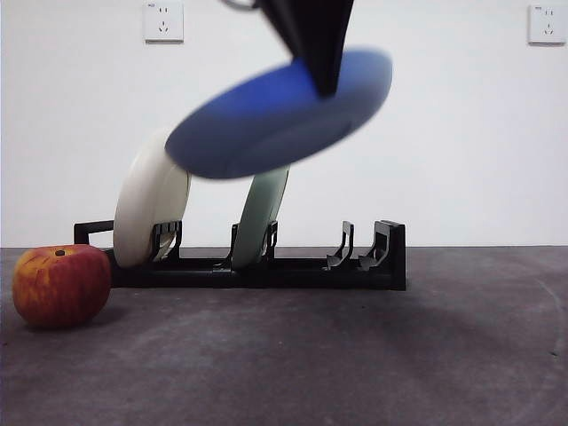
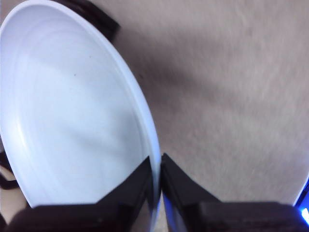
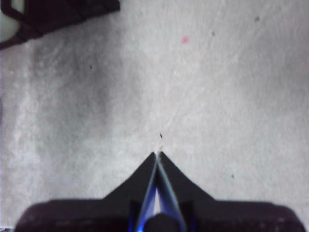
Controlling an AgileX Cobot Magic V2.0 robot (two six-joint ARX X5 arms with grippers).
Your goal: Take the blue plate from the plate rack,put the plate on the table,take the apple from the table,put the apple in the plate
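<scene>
A: So, what is the room giving us?

B: Very little. A plain white wall [image 1: 461, 160] is filling the background, and two white sockets are sitting high on it, one socket [image 1: 163, 20] toward the left and another socket [image 1: 547, 24] at the far right. The table [image 1: 355, 355] is lying dark grey, matte and slightly mottled across the whole foreground.

A: And the blue plate?

B: The blue plate [image 1: 280, 114] is hanging in the air above the plate rack [image 1: 266, 266], tilted, its right edge riding higher than its left, and blurred. The left hand [image 2: 159, 166] is clamping its rim, one jaw on each face; in the front view that arm is reaching down from the top edge as a dark wedge over the plate's upper right part.

A: Is anything sitting in the rack?

B: A cream-white plate [image 1: 149, 213] is leaning in the left holders and a pale green plate [image 1: 262, 217] is standing in the middle ones. The right-hand holders are showing only their black uprights.

A: And the apple?

B: The apple [image 1: 60, 284] is resting on the table at the far left, just in front of the rack's left end, stem dimple up.

A: What about the right hand?

B: The right hand [image 3: 157, 157] is hovering over bare table with its jaws pressed together, gripping nothing. A corner of the rack is showing at the edge of its wrist view.
</scene>
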